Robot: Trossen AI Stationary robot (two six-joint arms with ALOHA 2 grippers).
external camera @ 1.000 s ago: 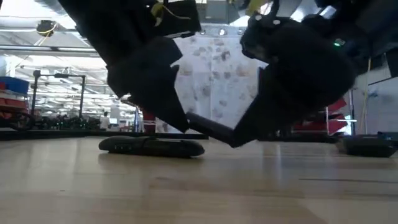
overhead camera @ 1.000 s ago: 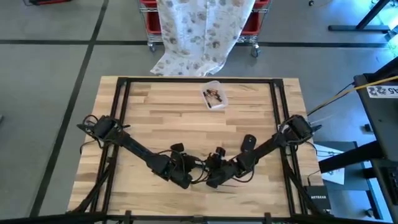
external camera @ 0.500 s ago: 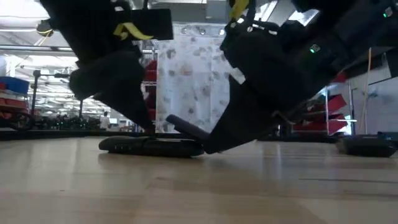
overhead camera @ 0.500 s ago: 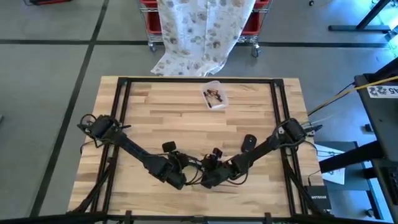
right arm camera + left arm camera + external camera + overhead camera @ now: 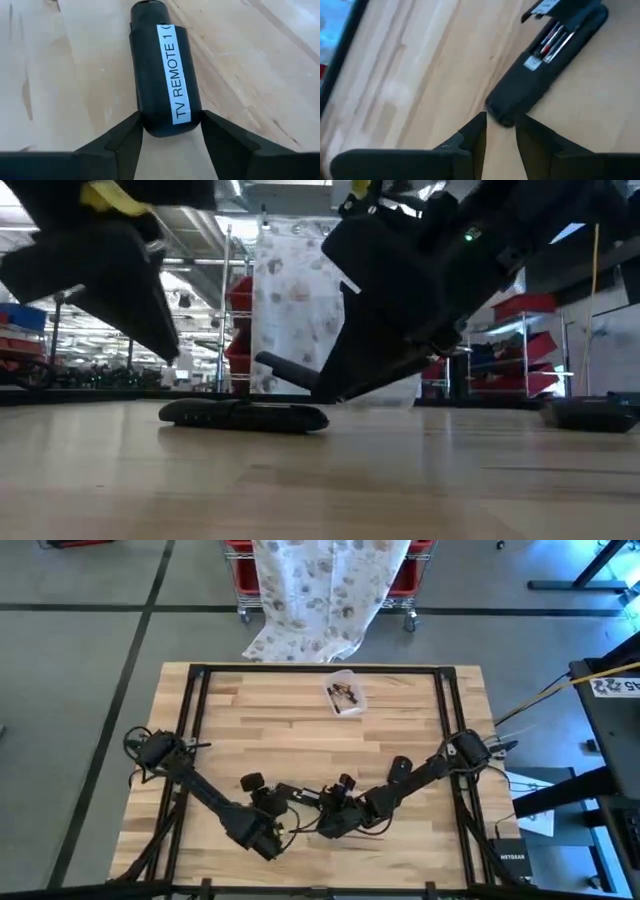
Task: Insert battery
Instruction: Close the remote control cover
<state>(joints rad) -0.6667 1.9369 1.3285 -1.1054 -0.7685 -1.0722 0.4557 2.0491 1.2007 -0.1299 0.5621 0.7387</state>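
A black TV remote (image 5: pixel 245 415) lies flat on the wooden table. Its battery compartment (image 5: pixel 552 40) is open and faces up, with batteries lying in it. My right gripper (image 5: pixel 170 125) is shut on a flat black cover (image 5: pixel 165 70) labelled "TV REMOTE 1". It holds the cover above the remote's right end. My left gripper (image 5: pixel 500 132) is open and raised off the table. It stands just short of the remote's other end (image 5: pixel 505 112), with nothing between its fingers. My right gripper pinches the cover's near end (image 5: pixel 167 125) between its two fingers, one on each long edge. The fingers lie along the cover and come from the table's right, slanting down. The cover is lifted clear of the remote, label up, its free end (image 5: pixel 265 362) higher.
A clear plastic cup (image 5: pixel 343 697) with small items stands toward the far edge. A small black object (image 5: pixel 400 768) lies beside the right arm. A patterned cloth (image 5: pixel 325 595) hangs beyond the far edge. Black frame rails (image 5: pixel 445 730) run along the table's sides.
My left gripper has drawn back toward the table's left edge and risen, away from the cover and the remote. My right gripper has carried the cover a little toward the table's left, over the remote's right end. The remote has stayed where it was.
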